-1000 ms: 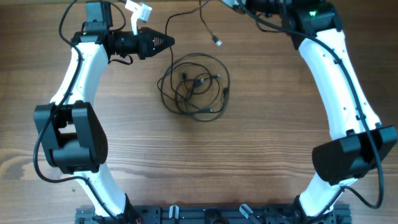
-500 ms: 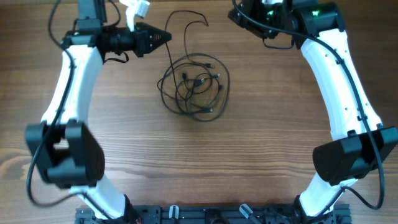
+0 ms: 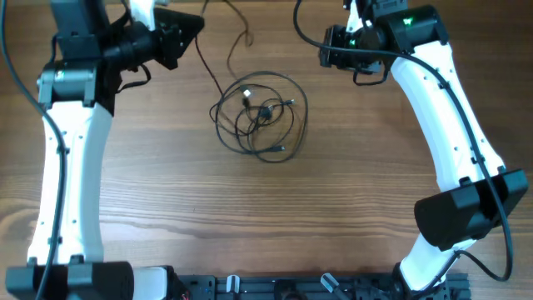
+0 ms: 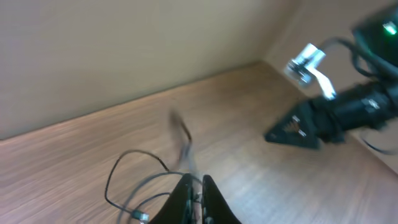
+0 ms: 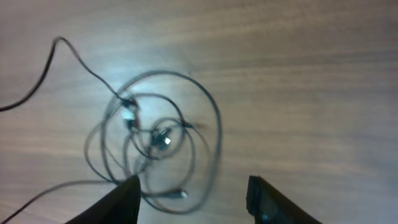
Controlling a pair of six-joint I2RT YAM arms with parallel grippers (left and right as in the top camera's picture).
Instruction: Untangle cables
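The cables (image 3: 258, 112) lie as a tangled coil of thin black cords with small plug ends on the wooden table (image 3: 266, 208). My left gripper (image 3: 193, 25) is at the far left, shut on one cable (image 3: 208, 65) that runs taut from its tips down to the coil. In the left wrist view the shut fingers (image 4: 194, 186) pinch the blurred cord, with a loop (image 4: 118, 177) below. My right gripper (image 3: 326, 57) is open and empty, up right of the coil. In the right wrist view its fingers (image 5: 193, 193) hover over the coil (image 5: 155, 137).
A loose cable curls toward the table's far edge. The right arm's gripper (image 4: 292, 130) shows in the left wrist view, with a wall behind the table. Both white arms flank the coil.
My left gripper has moved up and to the left, pulling its cable out of the coil. My right gripper has come down toward the coil. The free cable end has come down onto the coil.
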